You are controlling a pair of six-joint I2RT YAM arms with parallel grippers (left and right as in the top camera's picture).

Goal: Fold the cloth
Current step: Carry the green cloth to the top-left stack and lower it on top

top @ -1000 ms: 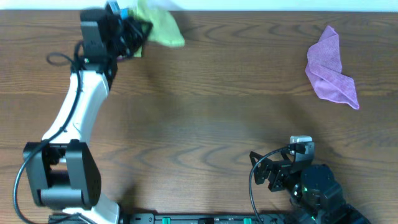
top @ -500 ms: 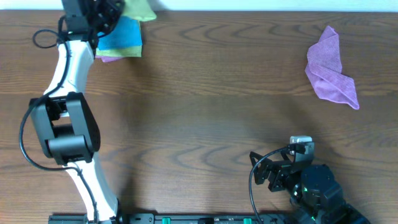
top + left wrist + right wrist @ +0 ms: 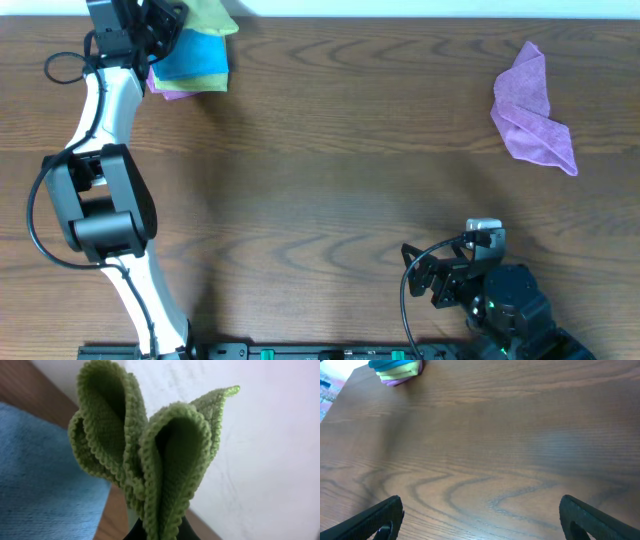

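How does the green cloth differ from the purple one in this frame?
Hold: the green cloth is pinched in the left gripper, bunched into upright loops. The purple cloth lies rumpled on the table, with no gripper touching it.
Place: the green cloth is at the far left corner by the stacked cloths. The purple cloth is at the far right.
Shared: neither is folded flat.

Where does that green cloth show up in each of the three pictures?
Overhead: the green cloth is at the top-left edge of the table.
Left wrist: it fills the middle, bunched in folds.
Right wrist: not in it.
Shared landmark: the blue cloth shows in all three.
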